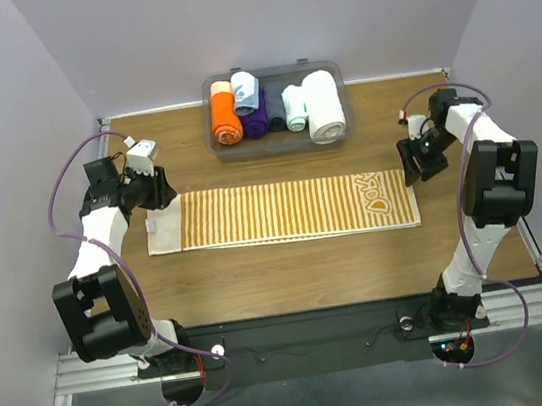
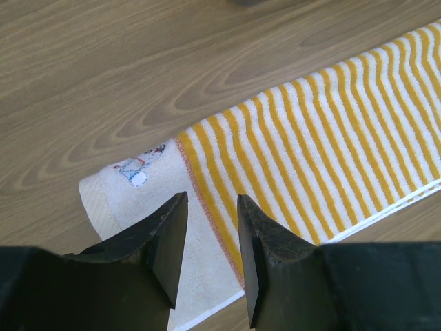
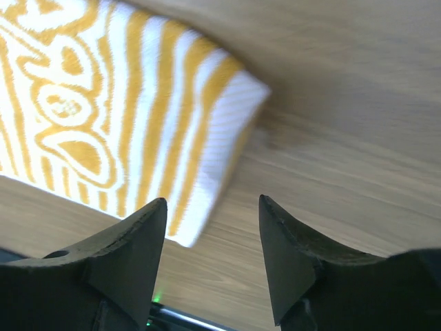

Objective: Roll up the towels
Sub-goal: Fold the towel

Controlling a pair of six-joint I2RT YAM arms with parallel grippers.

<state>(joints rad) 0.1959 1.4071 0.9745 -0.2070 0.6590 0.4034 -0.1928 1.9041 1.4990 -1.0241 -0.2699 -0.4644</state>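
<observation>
The yellow-and-white striped towel (image 1: 282, 211) lies flat along the middle of the table as a long folded strip, with white lettering at its right end (image 3: 69, 110). Its left end is plain white with a small stitched patch (image 2: 134, 169). My left gripper (image 1: 160, 190) hovers over that left end, and in the left wrist view its jaws (image 2: 211, 200) stand apart over the seam with nothing between them. My right gripper (image 1: 415, 165) sits just past the towel's right edge, open (image 3: 212, 201) over bare wood. A pale blue towel (image 1: 246, 90) lies rolled in the bin.
A grey bin (image 1: 280, 144) stands at the back centre. It holds an orange roll (image 1: 225, 117), a purple roll (image 1: 255, 116), a thick white roll (image 1: 323, 105) and other small rolls. Bare wood (image 1: 291, 271) lies in front of the towel.
</observation>
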